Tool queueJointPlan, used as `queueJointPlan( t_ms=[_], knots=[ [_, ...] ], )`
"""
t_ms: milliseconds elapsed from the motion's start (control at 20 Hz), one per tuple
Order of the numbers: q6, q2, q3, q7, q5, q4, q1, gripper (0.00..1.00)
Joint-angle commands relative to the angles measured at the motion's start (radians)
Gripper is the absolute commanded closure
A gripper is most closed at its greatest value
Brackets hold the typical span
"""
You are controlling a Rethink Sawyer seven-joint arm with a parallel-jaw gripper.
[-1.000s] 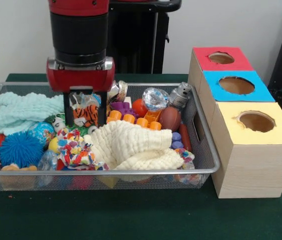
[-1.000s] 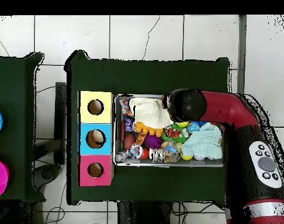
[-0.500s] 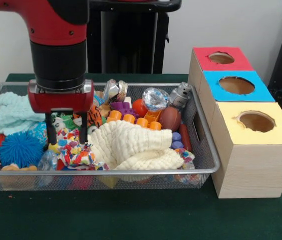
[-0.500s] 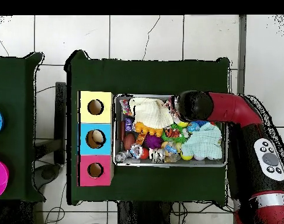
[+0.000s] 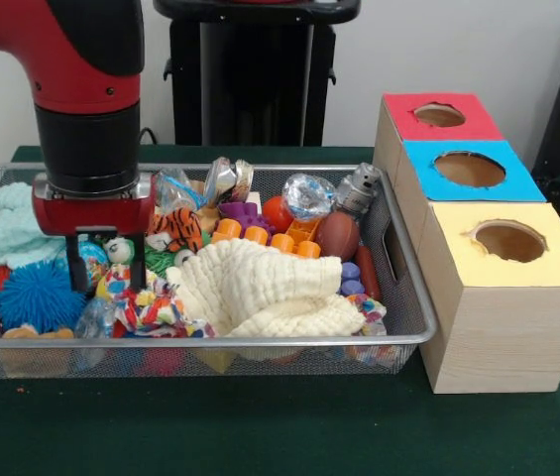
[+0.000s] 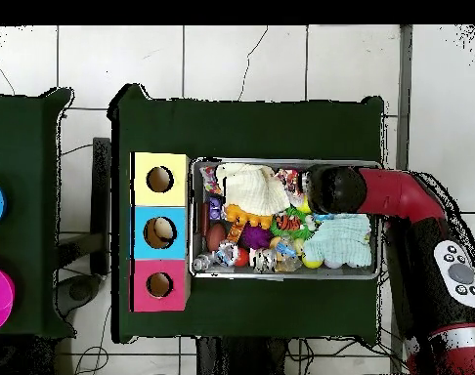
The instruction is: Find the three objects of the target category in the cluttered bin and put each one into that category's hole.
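The wire mesh bin [image 5: 260,342] holds a heap of toys and cloths. One printed fabric bundle [image 5: 149,303] lies near the bin's front, left of the cream muslin cloth [image 5: 260,288]. A second printed bundle [image 5: 373,313] peeks out at the front right corner, partly under the cream cloth. I see no third one for sure. My gripper [image 5: 104,278] is open, down among the toys, its finger on the picture's right at the first bundle's left edge. In the overhead view the arm's end [image 6: 326,187] hides the gripper. The yellow-faced hole [image 5: 509,241] is empty.
A mint-green cloth [image 5: 7,233] and a blue spiky ball [image 5: 37,296] lie left of my gripper. A tiger toy [image 5: 175,228], orange pegs [image 5: 265,238] and a brown football [image 5: 337,235] lie behind the cream cloth. The blue hole [image 5: 470,169] and red hole [image 5: 439,115] sit behind the yellow one.
My gripper has moved from over the tiger toy towards the bin's front and the picture's left, and has come down among the toys. It stays open.
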Motion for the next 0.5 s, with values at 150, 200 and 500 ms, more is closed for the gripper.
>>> queueJointPlan(
  t_ms=[150, 200, 500],
  knots=[
    [-0.071, 0.074, 0.107, -0.221, -0.089, 0.093, -0.013, 0.00],
    [-0.078, 0.077, 0.114, -0.220, -0.090, 0.099, -0.014, 0.00],
    [-0.068, 0.079, 0.128, -0.189, -0.087, 0.111, 0.000, 0.00]
  ],
)
